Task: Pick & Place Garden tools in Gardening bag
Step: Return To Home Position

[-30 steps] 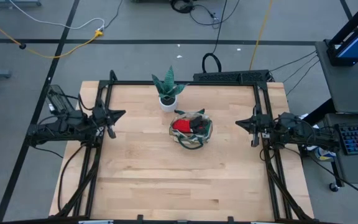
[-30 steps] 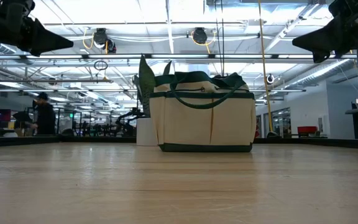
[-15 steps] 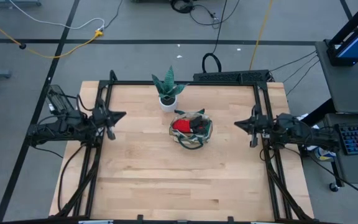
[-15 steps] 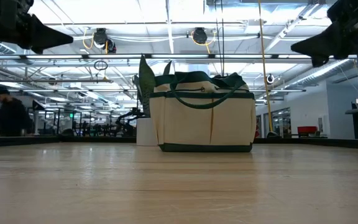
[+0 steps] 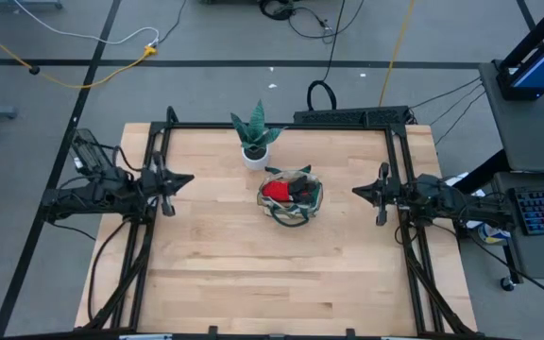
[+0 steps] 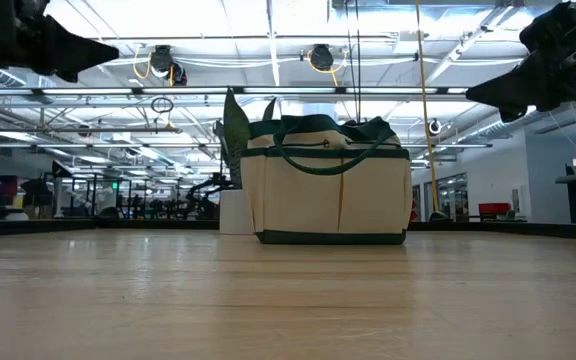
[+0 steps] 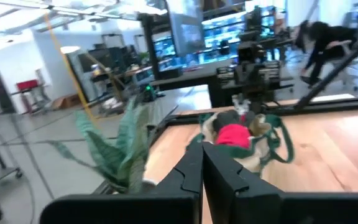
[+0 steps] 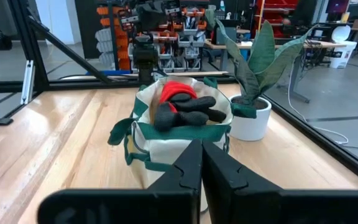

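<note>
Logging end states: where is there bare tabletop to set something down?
Bare: the table in front of the gardening bag, and the strips from it to the left gripper and right gripper. Crowded behind, where the plant pot stands beside it.

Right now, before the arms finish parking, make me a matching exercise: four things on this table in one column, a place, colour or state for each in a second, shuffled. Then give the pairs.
Column one
1. bag
2. plant
3. glove
4. left gripper

Column two
A. in a white pot, beside the bag toward the far edge
B. red and black, lying on top inside the bag
C. shut, raised near the left side of the table
D. beige with green trim, standing mid-table

Pairs: 1-D, 2-A, 3-B, 4-C
</note>
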